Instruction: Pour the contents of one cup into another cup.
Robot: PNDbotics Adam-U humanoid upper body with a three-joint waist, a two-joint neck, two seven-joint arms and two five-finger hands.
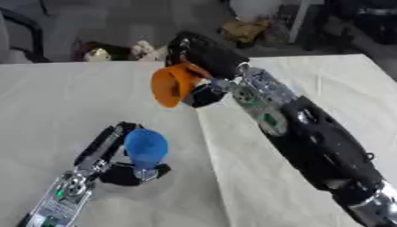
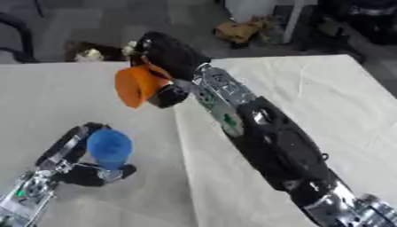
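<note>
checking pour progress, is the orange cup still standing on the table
No, the right hand holds the orange cup tipped in the air, above the blue cup.

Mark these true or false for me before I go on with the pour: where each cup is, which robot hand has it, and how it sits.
1. The right robot hand holds the orange cup. True.
2. The orange cup stands upright on the table. False: it is lifted off the table and tipped on its side, mouth facing left.
3. The left robot hand holds the blue cup. True.
4. The blue cup is above the orange cup. False: the blue cup is low, near the table, and the orange cup is up and beyond it.
5. The two cups touch. False: they are clearly apart.
</note>
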